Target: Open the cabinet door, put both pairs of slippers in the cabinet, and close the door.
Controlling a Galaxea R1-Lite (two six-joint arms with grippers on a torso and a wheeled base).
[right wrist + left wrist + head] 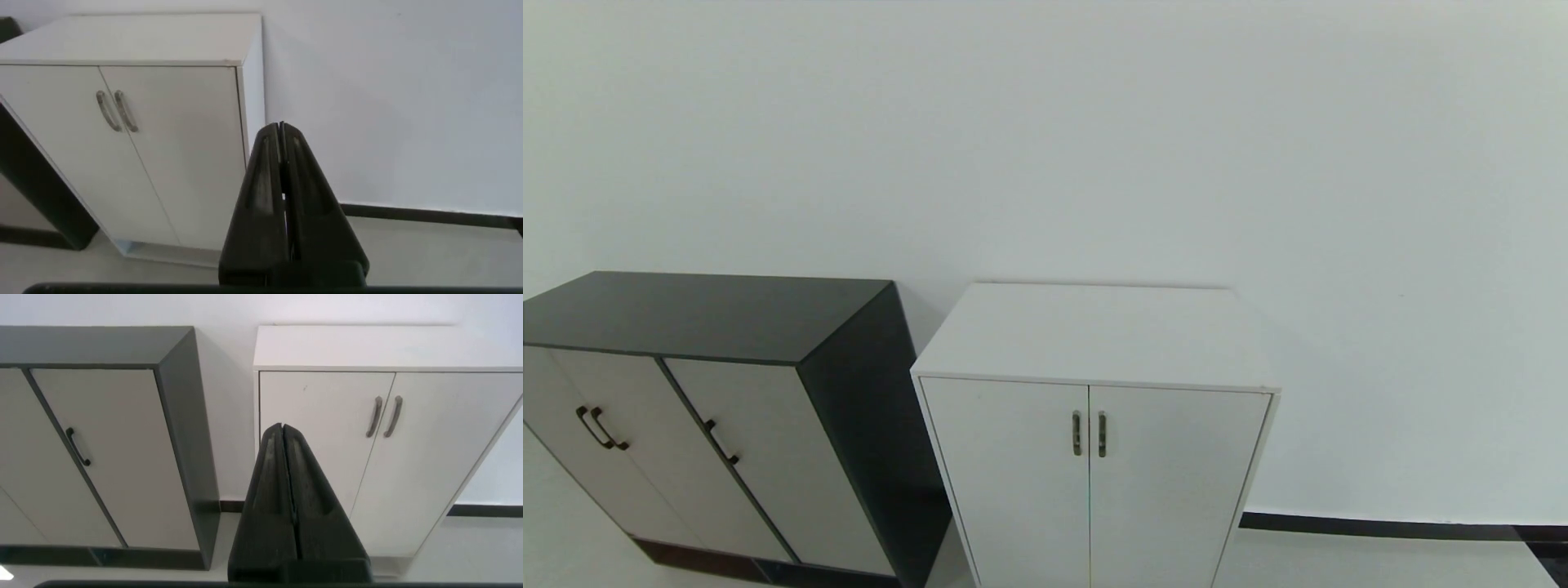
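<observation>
White cabinet (1013, 490) shut, contents hidden; black cabinet (849, 408) beside, seemingly shut.

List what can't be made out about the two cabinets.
White cabinet inside: hidden by its shut doors, every view.
Its base: cut off by the head view's bottom edge; partly behind the left gripper in the left wrist view.
Dark cabinet, left end: cut off by the head view's left edge.

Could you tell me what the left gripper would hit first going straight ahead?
The left gripper points at the left door of the white cabinet; it would probably meet that first, though depth is unclear.
</observation>
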